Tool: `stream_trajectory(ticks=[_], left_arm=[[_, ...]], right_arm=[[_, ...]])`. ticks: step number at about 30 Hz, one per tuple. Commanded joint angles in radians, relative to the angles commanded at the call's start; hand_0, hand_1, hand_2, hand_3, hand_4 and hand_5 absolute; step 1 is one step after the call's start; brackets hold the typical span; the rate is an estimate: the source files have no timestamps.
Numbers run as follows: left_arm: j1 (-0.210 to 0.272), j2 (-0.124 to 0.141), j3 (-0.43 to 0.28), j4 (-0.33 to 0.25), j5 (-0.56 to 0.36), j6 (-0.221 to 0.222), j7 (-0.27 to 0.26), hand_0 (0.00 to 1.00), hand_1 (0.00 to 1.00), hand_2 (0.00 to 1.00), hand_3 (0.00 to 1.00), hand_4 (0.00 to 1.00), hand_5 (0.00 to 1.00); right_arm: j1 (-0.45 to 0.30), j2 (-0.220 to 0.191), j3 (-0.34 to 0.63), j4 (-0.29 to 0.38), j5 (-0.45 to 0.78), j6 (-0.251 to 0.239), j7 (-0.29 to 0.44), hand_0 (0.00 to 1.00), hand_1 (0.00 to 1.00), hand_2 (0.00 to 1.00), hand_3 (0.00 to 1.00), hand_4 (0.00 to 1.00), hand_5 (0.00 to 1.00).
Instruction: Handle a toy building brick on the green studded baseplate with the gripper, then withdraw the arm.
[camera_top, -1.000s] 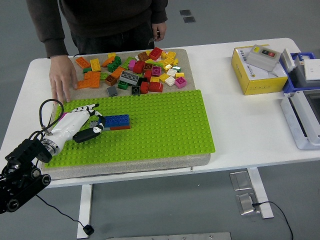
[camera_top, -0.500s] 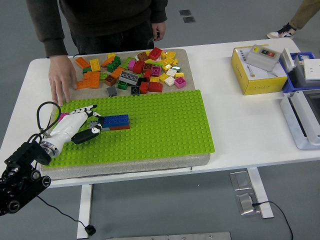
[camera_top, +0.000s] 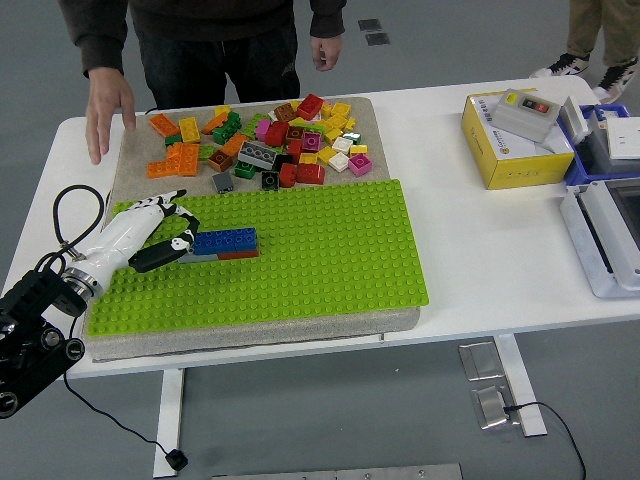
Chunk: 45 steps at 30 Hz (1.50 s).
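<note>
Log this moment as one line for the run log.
left robot hand: open, at blue brick | blue brick: on green baseplate | right robot hand: not in view

Lime-green studded baseplate (camera_top: 300, 250); blue brick (camera_top: 225, 240) over a red one; white left hand (camera_top: 150, 232) with black fingertips; multicoloured loose bricks (camera_top: 270, 145); yellow box (camera_top: 505, 145); white bench (camera_top: 480, 250).

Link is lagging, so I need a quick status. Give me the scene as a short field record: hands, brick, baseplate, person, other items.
left hand: over the baseplate's left end, fingers open, tips right at the brick, no grasp visible
right hand: not in view
blue brick: on the baseplate, stacked on a red piece
green baseplate: flat on a grey mat
loose bricks: piled beyond the baseplate
person's hand: raised by the table's far left corner, touching nothing
yellow box: right side of the table
</note>
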Motion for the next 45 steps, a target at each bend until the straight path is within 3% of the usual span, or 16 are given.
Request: stream_trajectory(ticks=[4,8,10,17,22,32,45], left_arm=[[0.016,0.031,-0.054,-0.036,-0.066,-0.008,-0.016,0.998,0.989,0.998,0.639,0.477,0.858],[0.072,0.034,-0.137,-0.068,-0.081,-0.013,-0.026,0.998,0.989,0.998,0.639,0.477,0.858],[0.114,0.021,-0.189,-0.089,-0.083,-0.015,-0.034,0.994,0.982,0.998,0.668,0.484,0.839],[0.262,-0.070,-0.381,-0.138,-0.134,-0.017,-0.092,0.990,0.975,0.987,0.682,0.508,0.800],[0.305,-0.087,-0.477,-0.142,-0.158,-0.013,-0.119,0.990,0.975,0.986,0.671,0.506,0.792],[0.314,-0.089,-0.506,-0.140,-0.183,-0.003,-0.142,0.986,0.975,0.992,0.667,0.505,0.784],[0.310,-0.087,-0.486,-0.128,-0.184,-0.005,-0.141,0.980,0.970,0.988,0.673,0.527,0.769]], right_arm=[[-0.003,0.002,0.004,0.000,-0.005,-0.001,-0.003,0.590,0.447,0.661,0.617,0.611,0.998],[-0.006,0.003,0.002,0.002,-0.008,-0.004,-0.005,0.590,0.447,0.661,0.617,0.611,0.998],[-0.008,0.004,-0.002,0.003,-0.006,-0.007,-0.006,0.590,0.448,0.661,0.616,0.608,0.998],[-0.010,0.014,0.001,0.014,-0.031,-0.033,-0.038,0.589,0.486,0.663,0.622,0.601,0.998],[-0.007,0.023,0.047,0.023,-0.105,-0.044,-0.091,0.604,0.530,0.674,0.643,0.597,0.998],[0.002,0.044,0.143,0.038,-0.246,-0.054,-0.186,0.606,0.539,0.674,0.648,0.596,0.998],[0.002,0.045,0.167,0.044,-0.295,-0.059,-0.203,0.614,0.562,0.681,0.651,0.595,0.998]])
